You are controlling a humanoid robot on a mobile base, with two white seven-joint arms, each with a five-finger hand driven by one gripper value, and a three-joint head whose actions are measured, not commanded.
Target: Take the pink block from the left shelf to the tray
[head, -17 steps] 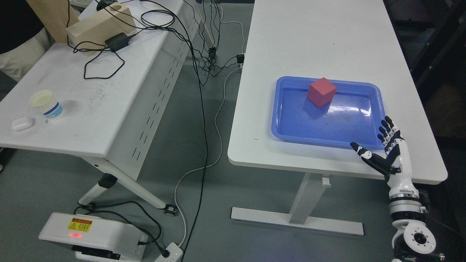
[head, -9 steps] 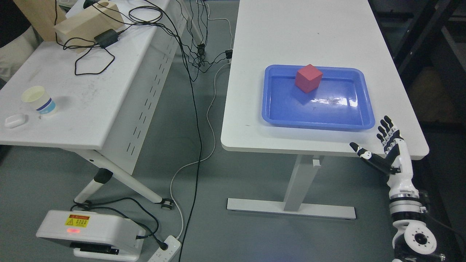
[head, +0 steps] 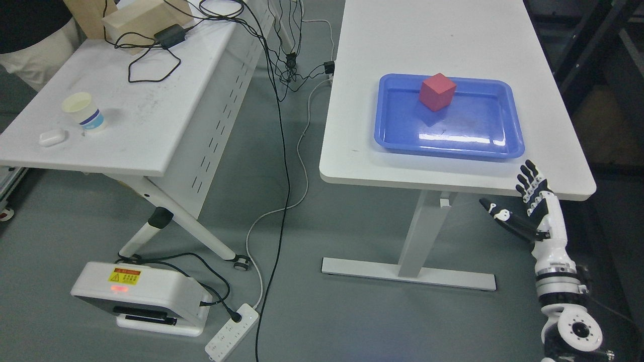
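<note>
1. The pink-red cube-shaped block [head: 437,91] sits inside the shallow blue plastic tray [head: 508,146], near the tray's far rim, standing on its base with one corner turned toward the camera
2. The tray lies flat on the white rectangular desk [head: 362,151] on the right, close to the desk's near edge
3. The right robot hand [head: 523,203], white with black fingers [head: 528,178], hangs off the desk's near right corner, fingers spread apart and thumb out, holding nothing and well apart from the block
4. The left robot hand is not in view
5. Judging from the block resting in the tray, the placing looks done; no shelf shows here
6. Risks from here, as a judgement: the open hand sits just beside the desk's edge, so a lift or swing of the arm could clip the desk's underside or rim and jolt the tray
7. A base move could run over the black cables [head: 282,151] or the white power strip [head: 232,338] on the grey floor
</note>
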